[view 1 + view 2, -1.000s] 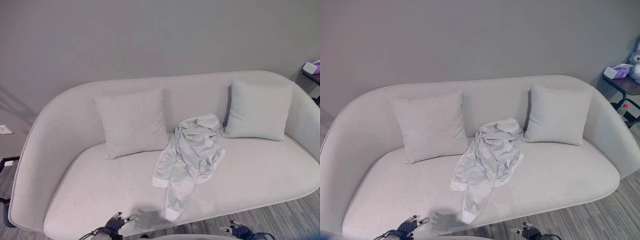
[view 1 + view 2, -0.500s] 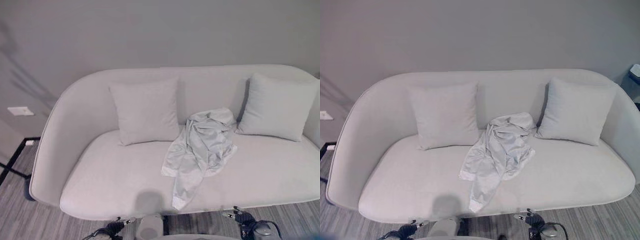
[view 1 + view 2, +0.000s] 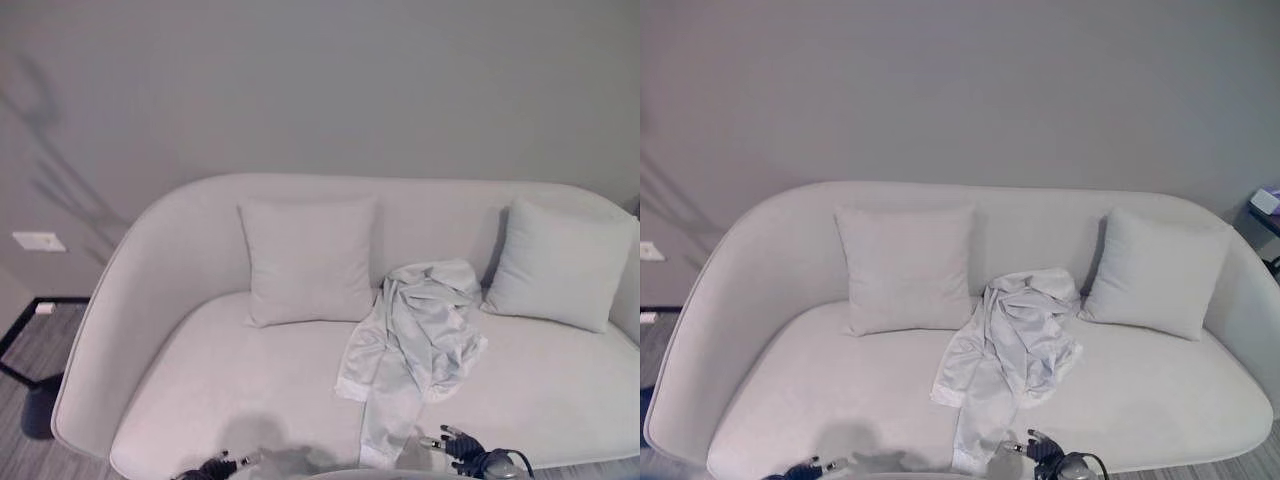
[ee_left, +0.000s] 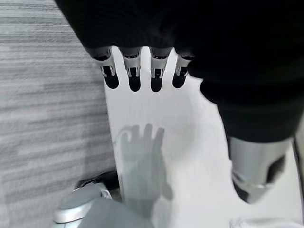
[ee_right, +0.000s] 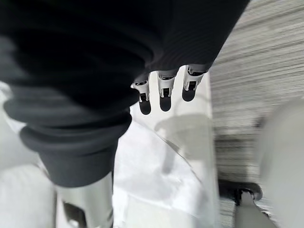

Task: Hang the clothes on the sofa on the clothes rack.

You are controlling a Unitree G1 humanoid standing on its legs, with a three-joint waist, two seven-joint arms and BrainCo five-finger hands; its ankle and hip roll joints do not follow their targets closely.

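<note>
Pale grey garment (image 3: 415, 345) lies crumpled on the sofa (image 3: 200, 400) seat, a bit right of centre. Its bunched top leans on the backrest between two cushions, w/ one long part trailing down to the seat's front edge. Left cushion (image 3: 310, 260) stands against the backrest, just beside the garment's top; right cushion (image 3: 560, 265) leans near the sofa's right end, its lower corner close to the garment too. Sofa sits against a plain grey wall (image 3: 320, 90), wood-look floor (image 4: 47, 104) in front.

Left hand (image 4: 142, 71) is low at the front edge, left of centre, fingers straight & spread apart, thumb out to the side, holding nothing; sofa seat shows past the tips. Right hand (image 5: 164, 92) is low at the front edge near the garment's trailing end, fingers straight & relaxed, nothing in them; pale fabric lies under it, can't tell if touching. Hands well apart from each other
</note>
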